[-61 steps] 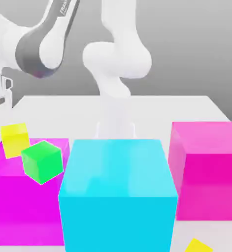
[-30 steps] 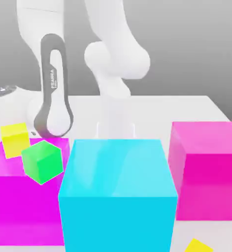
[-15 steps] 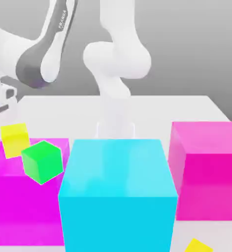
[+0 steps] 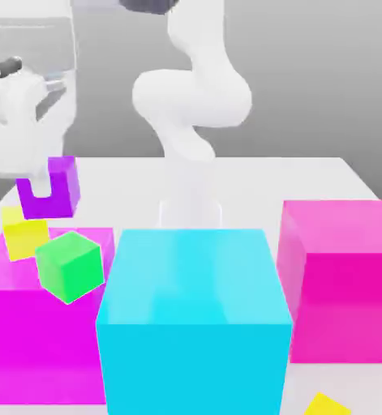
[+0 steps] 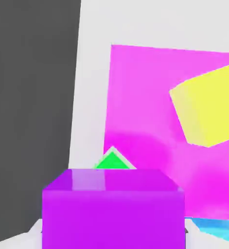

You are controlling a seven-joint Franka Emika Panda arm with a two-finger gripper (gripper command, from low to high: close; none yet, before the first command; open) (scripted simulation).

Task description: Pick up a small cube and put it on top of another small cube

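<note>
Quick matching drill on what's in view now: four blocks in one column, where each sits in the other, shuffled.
1. small purple cube
2. small green cube
3. big cyan block
4. yellow cube beside the green one

a. on the magenta block, tilted
b. front centre on the table
c. held in the fingers, in the air
d. on the magenta block, below the purple cube

Pairs: 1-c, 2-a, 3-b, 4-d

Purple cube [image 5: 114,206] close to camera; beyond it a green cube [image 5: 112,162] corner, yellow cube [image 5: 211,108] on magenta block [image 5: 140,102], white counter [image 5: 92,73].

The end effector [image 4: 41,188] holds the small cube [image 4: 52,188] above two small cubes [image 4: 25,230] resting on a large block [image 4: 32,340].
</note>
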